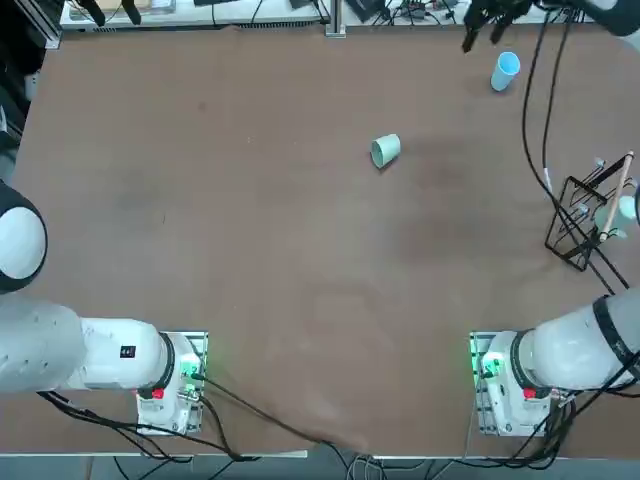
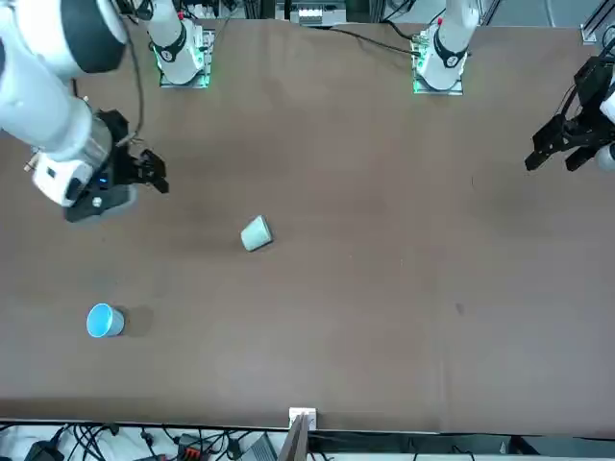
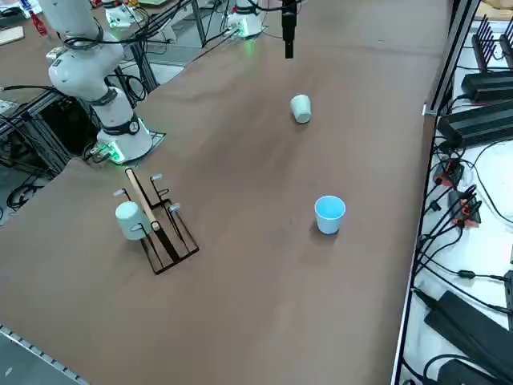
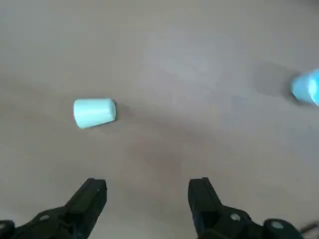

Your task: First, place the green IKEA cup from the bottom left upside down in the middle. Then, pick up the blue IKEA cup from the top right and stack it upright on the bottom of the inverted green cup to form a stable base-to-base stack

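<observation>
Top view: brown matte table (image 1: pixel 250 250), flat and plain, carrying two small tapered plastic tumblers, both smooth. Item one, the green IKEA cup (image 1: pixel 385 150), pale sage, lies on its side near the table's middle, mouth toward the left in this view; it appears as a stubby cone in the right wrist view (image 4: pixel 94 112) and as a tilted pale shape in the front view (image 2: pixel 256 233). Item two, the blue IKEA cup (image 1: pixel 505 70), light sky-blue with a paler inside, sits in the far right corner area, well apart from the green one; the right side view shows it standing mouth up with nothing visible inside (image 3: pixel 329 215), and the front view likewise (image 2: pixel 104 321). Item three, a black wire rack (image 3: pixel 160 228) with a wooden rod across it and a pale cup (image 3: pixel 129 220) hung on it, stands at the table's right edge. Right arm: white, reaching out above the right part of the table, the right gripper (image 2: pixel 154 171) raised clear of the surface, its black fingers (image 4: pixel 89 199) spread wide and holding nothing, between the two tumblers and touching neither.
</observation>
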